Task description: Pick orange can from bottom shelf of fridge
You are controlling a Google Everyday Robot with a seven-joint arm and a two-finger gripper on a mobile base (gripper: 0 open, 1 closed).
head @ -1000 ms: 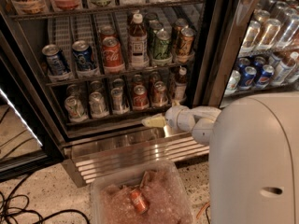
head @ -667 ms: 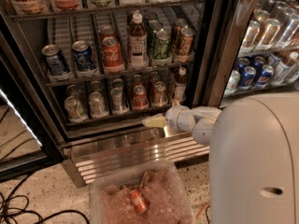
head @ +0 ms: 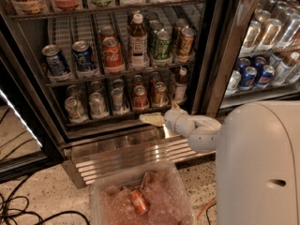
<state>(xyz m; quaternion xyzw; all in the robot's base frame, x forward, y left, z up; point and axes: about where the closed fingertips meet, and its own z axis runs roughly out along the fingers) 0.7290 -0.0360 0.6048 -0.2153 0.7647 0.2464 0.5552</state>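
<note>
The fridge (head: 220,55) stands with its door open. The orange can (head: 159,93) stands on the bottom shelf (head: 112,118), right of centre, between a redder can (head: 139,97) and a small bottle (head: 180,86). Silver-grey cans (head: 97,105) fill the lanes to the left. My gripper (head: 152,119) is at the shelf's front rail, just below and in front of the orange can. It touches no can. My white arm (head: 201,130) reaches in from the right.
The rack above holds blue cans (head: 84,55), a Coca-Cola can (head: 112,54) and a bottle (head: 137,39). The ribbed steel base (head: 126,156) lies below the shelf. A clear tub of ice (head: 140,200) with a can sits on the floor. Cables (head: 18,210) lie at the left.
</note>
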